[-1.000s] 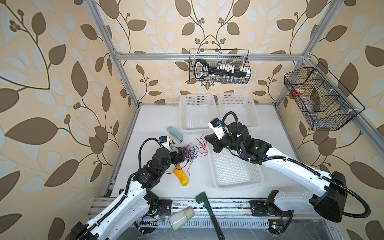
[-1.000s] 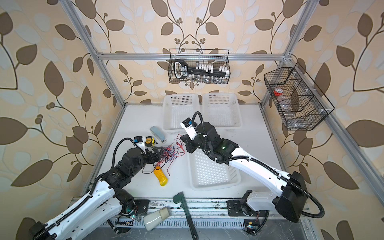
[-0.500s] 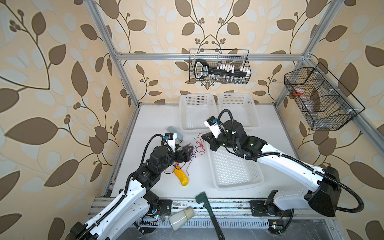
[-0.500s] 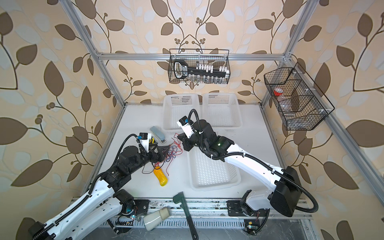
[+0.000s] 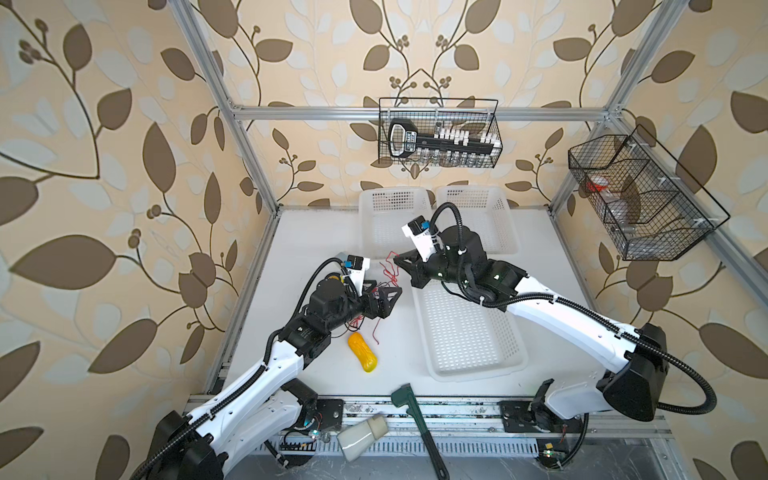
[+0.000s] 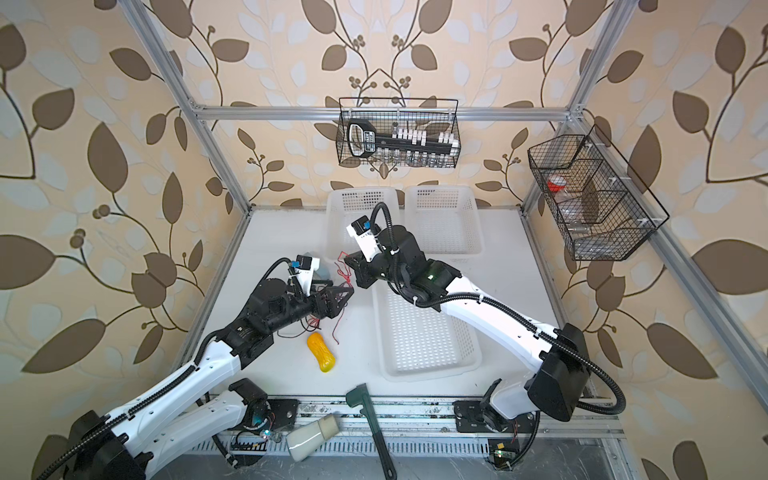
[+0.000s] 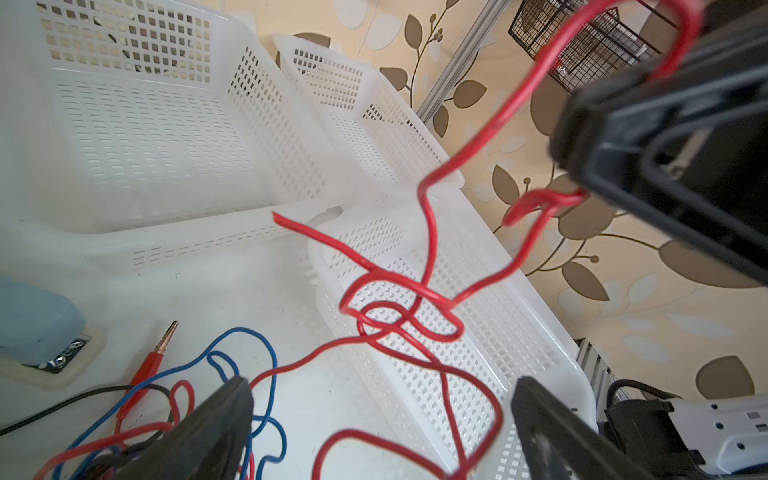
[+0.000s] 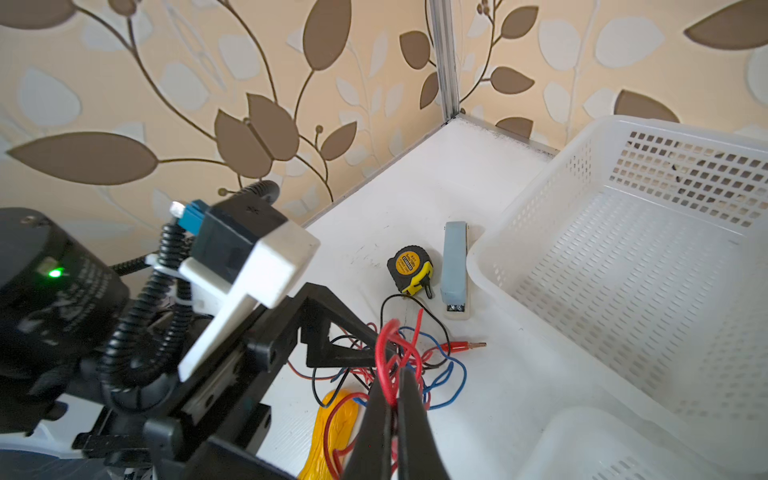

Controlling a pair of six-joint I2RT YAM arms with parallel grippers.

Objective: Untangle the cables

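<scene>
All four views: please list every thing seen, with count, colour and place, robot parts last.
cables: one tangle, red, blue and black; on the table between the grippers
back baskets: two, white; side by side at the table's back
long tray: one, white; under the right arm
wire baskets: two, black; hung on back and right frame
stapler: one, pale blue; beside a back basket
tape measure: one, yellow and black; beside the stapler
yellow ridged object: one; near the tangle
dark green tool: one; front edge
cream container: one; front rail, lying
table: one, white
left gripper: open, over the tangle
right gripper: shut on a red cable
</scene>
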